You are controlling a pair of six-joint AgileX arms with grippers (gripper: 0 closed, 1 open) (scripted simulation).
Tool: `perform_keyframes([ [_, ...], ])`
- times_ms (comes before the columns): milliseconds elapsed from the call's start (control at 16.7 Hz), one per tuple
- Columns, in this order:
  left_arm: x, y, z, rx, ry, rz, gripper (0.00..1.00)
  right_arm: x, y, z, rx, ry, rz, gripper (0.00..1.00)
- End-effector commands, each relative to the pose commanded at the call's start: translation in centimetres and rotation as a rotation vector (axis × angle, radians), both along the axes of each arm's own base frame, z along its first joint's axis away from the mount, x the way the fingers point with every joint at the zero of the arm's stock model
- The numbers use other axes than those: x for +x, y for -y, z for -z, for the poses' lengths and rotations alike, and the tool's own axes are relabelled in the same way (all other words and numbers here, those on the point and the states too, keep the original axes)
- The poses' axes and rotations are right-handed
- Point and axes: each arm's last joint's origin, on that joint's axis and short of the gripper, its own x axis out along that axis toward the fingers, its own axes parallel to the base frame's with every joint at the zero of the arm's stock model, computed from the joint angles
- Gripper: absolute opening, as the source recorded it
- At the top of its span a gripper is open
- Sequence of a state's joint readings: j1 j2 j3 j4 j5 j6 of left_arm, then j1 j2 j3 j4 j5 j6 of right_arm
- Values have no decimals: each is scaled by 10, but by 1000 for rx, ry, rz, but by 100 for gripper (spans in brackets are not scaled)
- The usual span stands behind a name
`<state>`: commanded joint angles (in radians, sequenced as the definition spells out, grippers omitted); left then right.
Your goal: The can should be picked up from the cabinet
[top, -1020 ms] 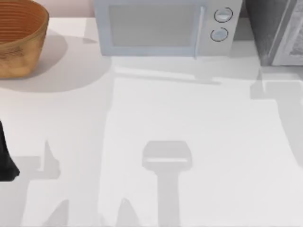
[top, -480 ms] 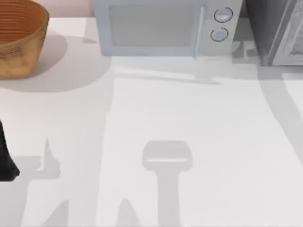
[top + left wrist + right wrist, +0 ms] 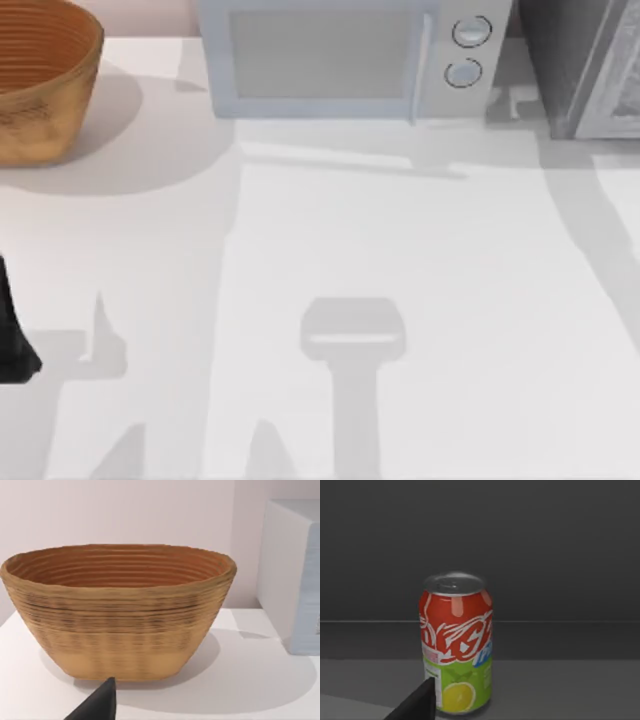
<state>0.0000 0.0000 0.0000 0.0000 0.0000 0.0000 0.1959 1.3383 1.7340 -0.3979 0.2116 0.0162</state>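
Note:
The can (image 3: pixel 456 645) is red on top and green below, with a lemon picture and a silver lid. It stands upright on the dark shelf of the cabinet (image 3: pixel 555 680), straight ahead in the right wrist view. A black part of my right gripper (image 3: pixel 417 705) shows in front of the can's lower edge, apart from it. In the top view the grey cabinet (image 3: pixel 575 65) stands at the back right corner. My left arm (image 3: pixel 12 340) is parked at the table's left edge, and its gripper (image 3: pixel 97 705) faces the basket.
A woven brown basket (image 3: pixel 40 80) sits at the back left. A pale microwave (image 3: pixel 350 55) with two round knobs stands at the back middle, beside the cabinet. The white table (image 3: pixel 400 250) lies open in front of them.
The right arm's shadow on the table's right side has shifted back toward the cabinet. The left arm has not moved.

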Motion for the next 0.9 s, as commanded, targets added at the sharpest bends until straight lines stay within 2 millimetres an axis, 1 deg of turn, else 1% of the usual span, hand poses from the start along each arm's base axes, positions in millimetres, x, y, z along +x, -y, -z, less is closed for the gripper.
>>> perform_keyframes([
  [240, 0, 0, 0, 0, 0, 0, 100, 28, -31, 17, 0, 11, 1, 100],
  [360, 0, 0, 0, 0, 0, 0, 100, 36, -42, 24, -3, 9, 0, 100],
  [540, 0, 0, 0, 0, 0, 0, 100, 35, -40, 23, -2, 10, 2, 100],
  [660, 0, 0, 0, 0, 0, 0, 100, 40, -41, 23, -2, 10, 1, 100],
  [780, 0, 0, 0, 0, 0, 0, 100, 54, -42, 22, -3, 9, 0, 100],
  [900, 0, 0, 0, 0, 0, 0, 100, 73, -43, 22, -3, 8, 0, 100],
])
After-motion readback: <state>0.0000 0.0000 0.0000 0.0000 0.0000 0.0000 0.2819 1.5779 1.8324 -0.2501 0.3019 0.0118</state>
